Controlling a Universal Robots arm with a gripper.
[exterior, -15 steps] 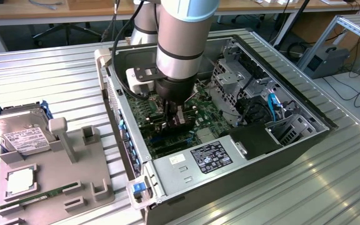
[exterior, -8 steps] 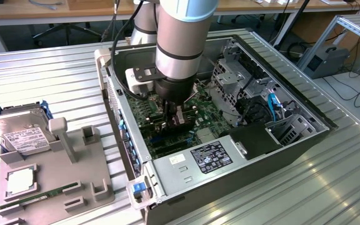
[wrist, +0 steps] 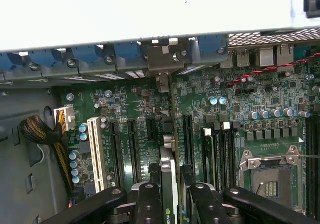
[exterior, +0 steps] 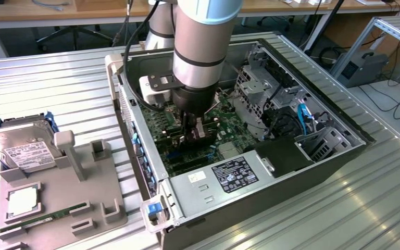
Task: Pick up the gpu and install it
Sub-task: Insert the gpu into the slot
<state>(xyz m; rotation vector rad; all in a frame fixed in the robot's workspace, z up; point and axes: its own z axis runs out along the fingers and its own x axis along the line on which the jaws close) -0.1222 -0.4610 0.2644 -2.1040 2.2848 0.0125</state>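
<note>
Gripper (wrist: 170, 204) is seen lowered inside the open computer case (exterior: 339, 156), its jaws closed on the gpu (wrist: 168, 181), which is held edge-on and upright between the two fingers (wrist: 149, 204). In the wrist view the card is seen as a thin vertical strip running across the green motherboard (wrist: 125, 103), its far end reaching a grey metal bracket (wrist: 165, 58) at the rear wall beside the blue slot clips (wrist: 127, 51). Whether the card is fully seated in its slot cannot be told. A white expansion slot (wrist: 95, 154) and an empty processor socket (wrist: 270, 179) are noted on either side of the card.

In the exterior view the arm (exterior: 200, 52) descends into the case above the motherboard. On the exterior view's left, a grey fixture tray (exterior: 61, 208) is observed on the slatted table (exterior: 47, 78), carrying a silver hard drive (exterior: 23, 148) and a narrow green memory stick (exterior: 40, 221).
</note>
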